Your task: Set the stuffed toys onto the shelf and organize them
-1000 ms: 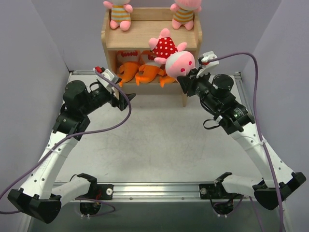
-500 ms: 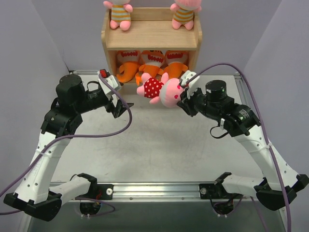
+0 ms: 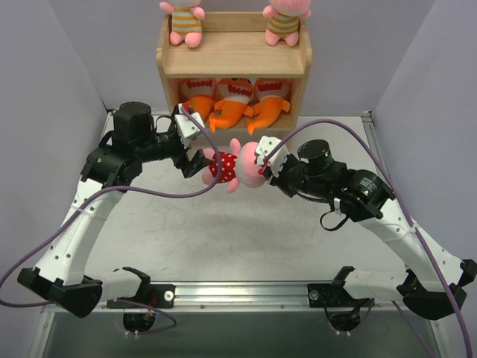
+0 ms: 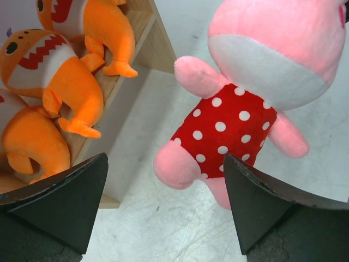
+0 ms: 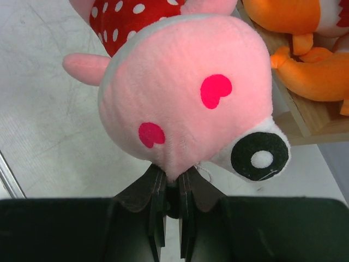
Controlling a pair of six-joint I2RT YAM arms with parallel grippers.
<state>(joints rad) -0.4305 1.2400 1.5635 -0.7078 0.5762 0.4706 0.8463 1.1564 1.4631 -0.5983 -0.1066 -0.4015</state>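
The polka-dot doll (image 3: 227, 167) has come away from the shelf (image 3: 233, 63) and hangs above the table (image 3: 223, 239) between both arms. The right fingers (image 5: 157, 203) pinch its head; the left fingers (image 4: 267, 202) stand spread beside it.

You see a pink doll (image 3: 237, 165) in white-dotted red before the pale-wood shelf (image 3: 232, 66), three orange fish (image 3: 233, 107) inside it.

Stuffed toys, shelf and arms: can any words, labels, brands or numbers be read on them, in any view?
No readable text anywhere. The polka-dot doll carries only white dots and heart cheeks, the orange fish toys only zigzag teeth, and the shelf is bare wood.
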